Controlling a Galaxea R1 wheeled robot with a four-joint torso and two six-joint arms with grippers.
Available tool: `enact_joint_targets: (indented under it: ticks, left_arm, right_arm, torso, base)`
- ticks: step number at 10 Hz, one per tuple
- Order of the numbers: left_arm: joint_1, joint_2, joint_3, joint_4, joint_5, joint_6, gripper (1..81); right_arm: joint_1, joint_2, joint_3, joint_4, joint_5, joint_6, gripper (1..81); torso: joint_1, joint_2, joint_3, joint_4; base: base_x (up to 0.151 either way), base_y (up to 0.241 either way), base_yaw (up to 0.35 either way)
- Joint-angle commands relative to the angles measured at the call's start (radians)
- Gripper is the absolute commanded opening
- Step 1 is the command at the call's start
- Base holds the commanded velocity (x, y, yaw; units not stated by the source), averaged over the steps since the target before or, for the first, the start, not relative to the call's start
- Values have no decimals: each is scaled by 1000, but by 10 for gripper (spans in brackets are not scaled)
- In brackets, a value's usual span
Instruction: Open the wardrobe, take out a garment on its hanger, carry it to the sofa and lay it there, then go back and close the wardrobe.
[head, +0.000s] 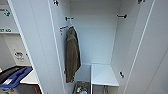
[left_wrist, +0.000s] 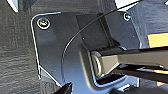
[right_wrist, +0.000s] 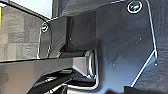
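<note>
- Wardrobe (head: 100, 37): directly ahead, both doors swung wide, white interior exposed.
- Olive-brown jacket (head: 72, 56): hangs from a black hook (head: 69, 18) on the left inner wall.
- White shelf (head: 103, 75): low, at right inside.
- Gripper state, either arm: cannot be determined.

A room: open white wardrobe (head: 100, 37) holding a jacket (head: 72, 55).

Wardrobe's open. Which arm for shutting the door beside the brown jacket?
Left, probably. That door stands on the robot's left, the jacket hanging just inside it; the right arm would have to cross over. Both wrist cameras face floor.
</note>
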Motion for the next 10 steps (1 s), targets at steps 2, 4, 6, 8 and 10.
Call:
enact_joint_targets:
  ticks: [2, 4, 6, 8, 10]
  left_arm:
    - [-21, -397, 296, -42, -186, -107, 811]
    - [-25, -539, 348, -39, -286, -195, 811]
    - [-57, -661, 359, -37, -323, -277, 811]
    - [-135, -753, 365, -34, -326, -359, 811]
    - [-261, -813, 362, -33, -311, -431, 811]
  right_arm:
    - [83, -350, 239, 16, 93, 35, 811]
    - [140, -479, 271, 19, 126, 107, 811]
    - [183, -575, 262, 21, 205, 180, 811]
    - [260, -611, 185, 21, 226, 267, 811]
    - [367, -608, 98, 22, 216, 352, 811]
  torso:
    - [0, 0, 0, 0]
    - [0, 0, 0, 0]
    - [0, 0, 0, 0]
    - [0, 0, 0, 0]
    - [0, 0, 0, 0]
  base:
    - [0, 0, 0]
    - [0, 0, 0]
    - [0, 0, 0]
    - [0, 0, 0]
    - [0, 0, 0]
